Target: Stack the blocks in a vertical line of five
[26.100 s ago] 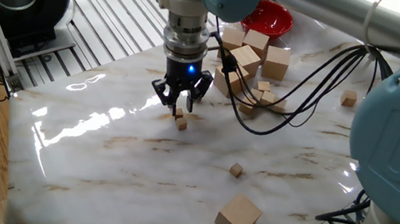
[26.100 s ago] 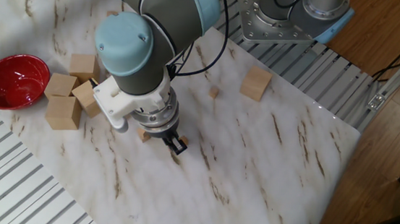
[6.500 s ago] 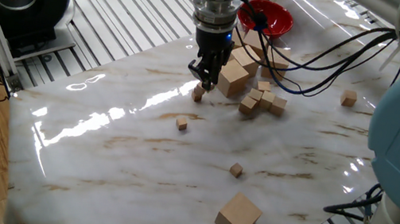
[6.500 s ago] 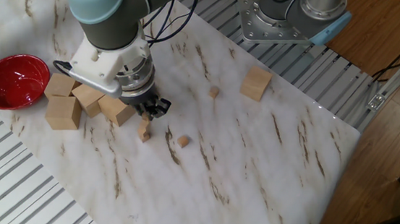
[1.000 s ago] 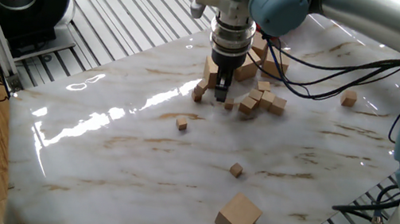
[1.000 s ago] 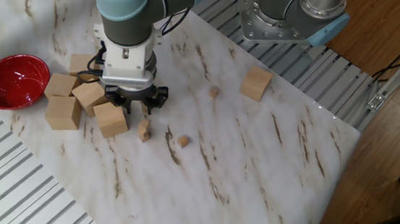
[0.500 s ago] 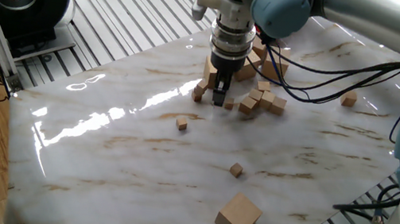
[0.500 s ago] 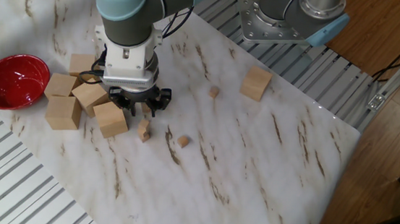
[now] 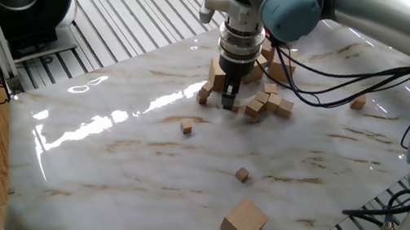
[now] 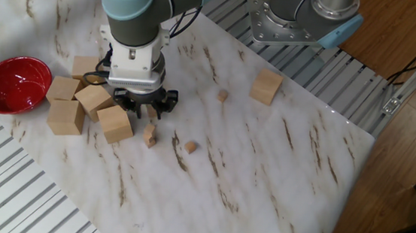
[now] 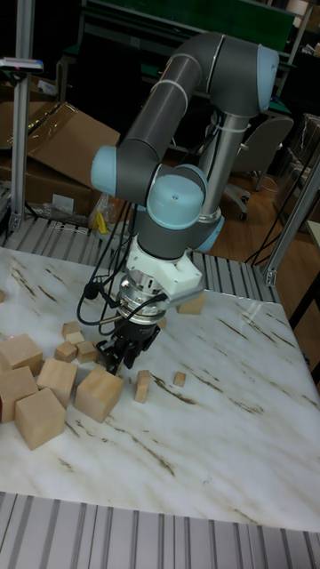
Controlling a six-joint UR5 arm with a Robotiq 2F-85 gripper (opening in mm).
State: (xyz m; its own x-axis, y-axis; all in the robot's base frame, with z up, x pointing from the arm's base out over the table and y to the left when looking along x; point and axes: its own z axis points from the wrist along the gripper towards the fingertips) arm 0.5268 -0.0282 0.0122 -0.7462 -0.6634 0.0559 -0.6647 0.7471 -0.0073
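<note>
A marble-patterned counter (image 9: 125, 152) carries wooden cubes of several sizes and a red bowl (image 10: 13, 83) at one end. The gripper (image 10: 145, 111) is low over the counter beside the cluster of bigger cubes (image 10: 80, 105). Earlier it stood further from the bowl; it has since moved toward the big cubes, with the two-high stack (image 10: 150, 135) of tiny blocks next to it. The fingers (image 11: 116, 354) look widely parted, but I cannot tell whether they hold a block. That stack also shows in the tall view (image 11: 141, 386). Loose blocks lie nearby (image 10: 190, 147) and farther off (image 10: 223, 96), with more among the big cubes (image 9: 271, 103). Since about six seconds ago the stack stands unchanged, so two layers probably remain.
</note>
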